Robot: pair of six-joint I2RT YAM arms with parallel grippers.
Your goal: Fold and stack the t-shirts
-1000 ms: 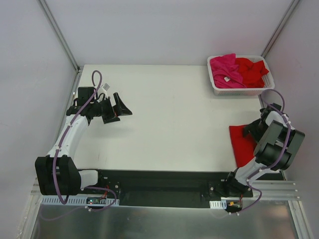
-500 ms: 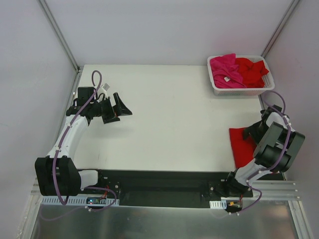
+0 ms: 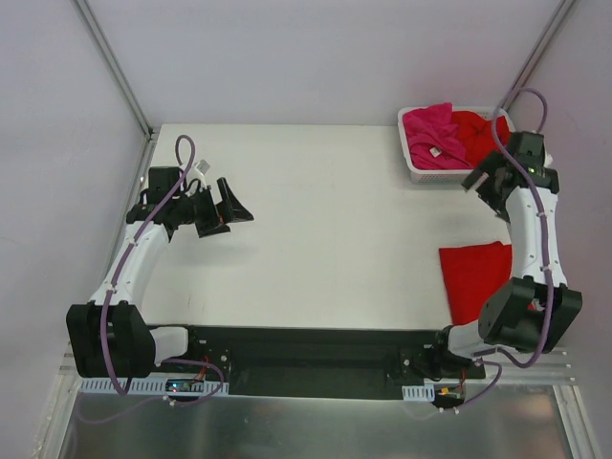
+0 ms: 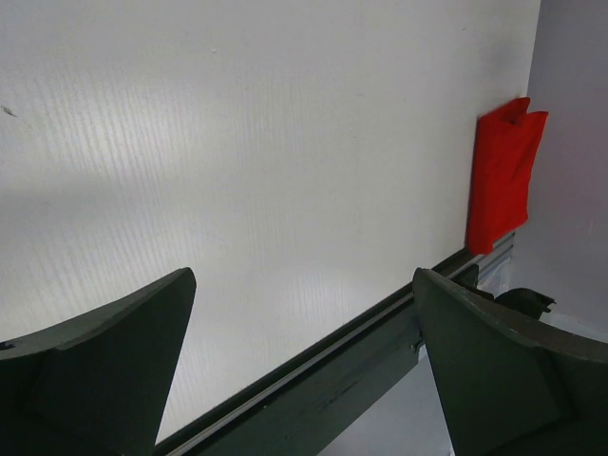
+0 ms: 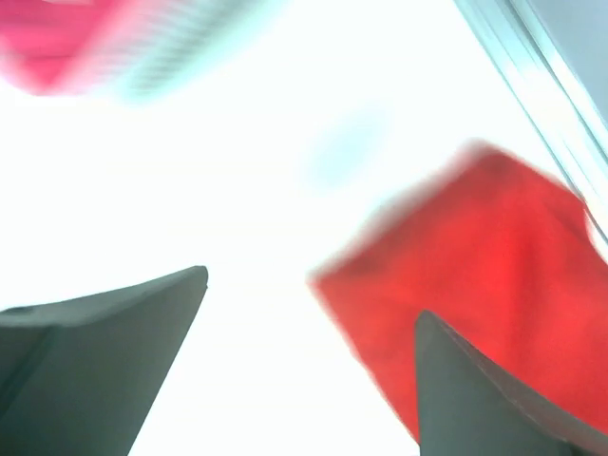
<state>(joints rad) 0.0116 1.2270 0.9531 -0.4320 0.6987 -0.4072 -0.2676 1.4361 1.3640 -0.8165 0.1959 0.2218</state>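
1. the left claw (image 3: 228,212) hovers over the left part of the table (image 3: 335,220). its jaws are spread wide and hold nothing.
2. in the left wrist view the claw's two fingers (image 4: 95,370) frame bare tabletop, and the front rail (image 4: 313,380) runs below them.
3. the right claw (image 3: 488,189) is stretched out at the far right, just beside the near wall of the basket (image 3: 449,175).
4. the right wrist view is badly blurred. it does show the dark fingers (image 5: 104,361) wide apart with nothing gripped between them.
5. the folded shirt (image 3: 475,277) is red and lies flat on the table by its right edge, near the front rail. it is apart from both claws.
6. the left wrist view shows this shirt (image 4: 503,176) far across the table as a narrow red oblong. the right wrist view shows it (image 5: 475,275) as a red blur beyond the right finger.
7. the basket stands in the far right corner of the table.
8. the pink shirt (image 3: 430,134) lies crumpled in the basket's left half, with a small white label (image 3: 435,151) showing.
9. the red shirt (image 3: 481,134) lies crumpled in the right half, touching the pink one.
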